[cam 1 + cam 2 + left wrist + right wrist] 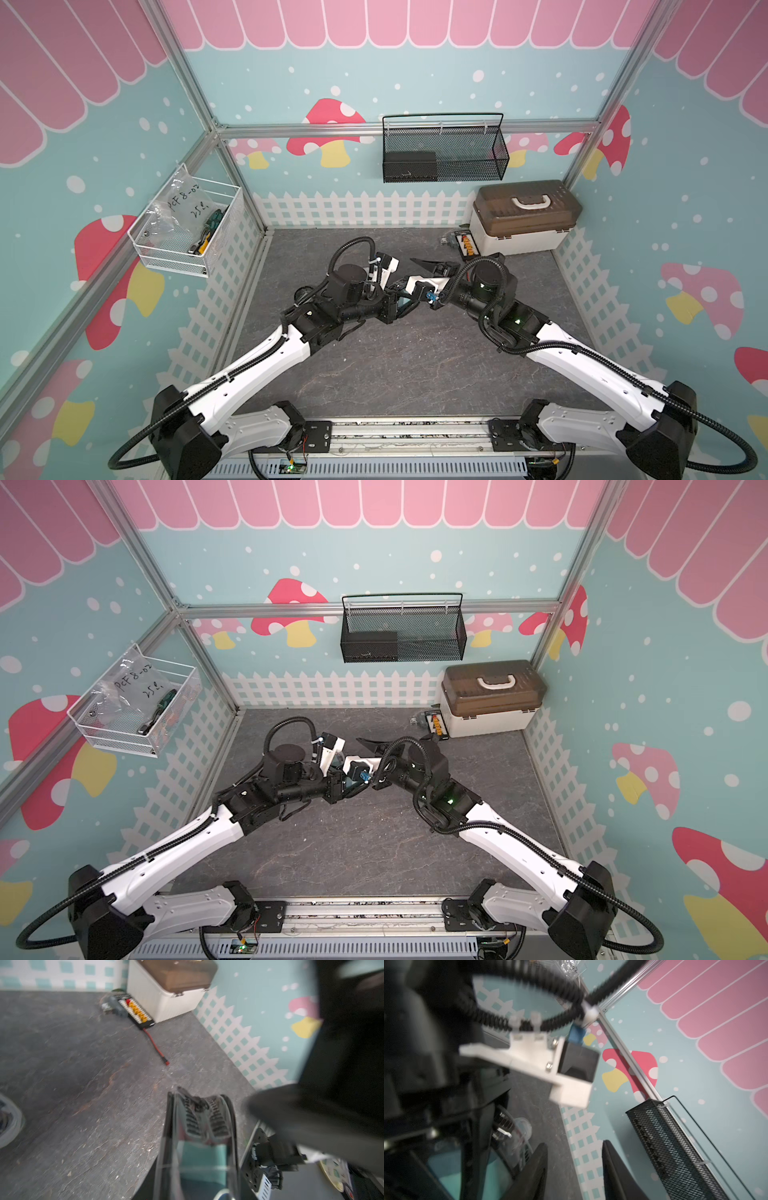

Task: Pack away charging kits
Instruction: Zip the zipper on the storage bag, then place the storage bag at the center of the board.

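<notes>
1. left claw (397, 307) is clamped on the pouch (199, 1126), well apart from the box (519, 232); a teal charger (201, 1157) sits inside.
2. the pouch's long axis points at the box, and its mouth looks unzipped.
3. right claw (574, 1144), jaws apart and empty, hangs just beside that mouth on the box side, so it is nearest for zipping.

Left arm (266, 357) and right arm (582, 361) both reach forward and inward, with the wrists close together at centre. Left gripper (401, 306) is clamped on a raised black-rimmed pouch (199, 1126). Right gripper (575, 1167) has its jaws parted, with nothing between them.
</notes>
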Tool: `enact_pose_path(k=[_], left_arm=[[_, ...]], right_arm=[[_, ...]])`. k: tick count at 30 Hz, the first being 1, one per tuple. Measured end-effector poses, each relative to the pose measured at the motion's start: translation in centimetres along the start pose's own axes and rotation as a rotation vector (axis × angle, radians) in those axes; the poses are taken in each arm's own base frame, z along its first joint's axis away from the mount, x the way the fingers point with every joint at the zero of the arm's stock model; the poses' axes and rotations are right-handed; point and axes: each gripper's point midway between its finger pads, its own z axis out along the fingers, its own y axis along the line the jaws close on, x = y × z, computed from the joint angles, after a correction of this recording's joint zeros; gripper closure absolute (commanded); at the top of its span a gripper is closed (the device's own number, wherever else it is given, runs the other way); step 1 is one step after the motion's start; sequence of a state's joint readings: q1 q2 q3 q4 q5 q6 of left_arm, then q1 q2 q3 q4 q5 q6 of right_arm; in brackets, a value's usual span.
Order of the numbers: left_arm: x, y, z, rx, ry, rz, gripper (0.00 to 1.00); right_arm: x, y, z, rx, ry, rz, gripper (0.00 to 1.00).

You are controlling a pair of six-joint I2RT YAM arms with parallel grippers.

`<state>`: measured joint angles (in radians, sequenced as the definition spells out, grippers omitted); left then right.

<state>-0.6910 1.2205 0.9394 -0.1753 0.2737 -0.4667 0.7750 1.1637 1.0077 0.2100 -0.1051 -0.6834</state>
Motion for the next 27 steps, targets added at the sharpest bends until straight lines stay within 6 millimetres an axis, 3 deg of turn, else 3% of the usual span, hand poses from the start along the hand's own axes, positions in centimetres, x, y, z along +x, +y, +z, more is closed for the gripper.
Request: enact_pose_path(k=[4, 6, 8, 9, 12, 14, 15, 18, 21, 25, 27], left_arm=[[3.2, 5.8, 4.5, -0.109, -0.034, -0.226, 1.0], [5.0, 8.2, 6.9, -0.149, -0.039, -0.341, 1.0], [6.9, 10.4, 9.3, -0.188, -0.056, -0.443, 0.95], [7.7, 11.2, 10.0, -0.207, -0.061, -0.483, 0.86], [9.9, 12.7, 11.8, -0.261, -0.081, -0.577, 0.39], [10.6, 12.8, 12.5, -0.283, -0.11, -0.627, 0.25], [10.8, 12.8, 12.6, -0.292, -0.121, -0.639, 0.04], [9.9, 12.1, 12.3, -0.305, -0.19, -0.675, 0.0], [10.0, 12.7, 10.3, -0.381, -0.241, -0.717, 0.0], [10.4, 14.8, 4.4, -0.528, -0.325, -0.732, 0.0], [9.3, 15.5, 1.3, -0.607, -0.366, -0.71, 0.0]], right_arm=[[3.6, -3.1, -0.9, 0.192, 0.093, 0.132, 0.13], [7.2, -3.5, -1.8, 0.253, 0.161, 0.228, 0.02], [11.8, -4.0, -2.9, 0.342, 0.262, 0.348, 0.02], [13.8, -4.3, -3.4, 0.389, 0.311, 0.407, 0.01], [18.2, -5.1, -5.4, 0.535, 0.425, 0.567, 0.01], [20.2, -5.0, -6.9, 0.625, 0.463, 0.643, 0.02], [21.1, -4.7, -7.6, 0.657, 0.479, 0.663, 0.01], [23.8, -2.7, -9.4, 0.692, 0.56, 0.669, 0.02], [26.4, -0.7, -11.1, 0.693, 0.659, 0.627, 0.04], [30.9, 1.5, -15.3, 0.773, 0.793, 0.588, 0.05], [33.5, 2.9, -17.5, 0.814, 0.875, 0.579, 0.09]])
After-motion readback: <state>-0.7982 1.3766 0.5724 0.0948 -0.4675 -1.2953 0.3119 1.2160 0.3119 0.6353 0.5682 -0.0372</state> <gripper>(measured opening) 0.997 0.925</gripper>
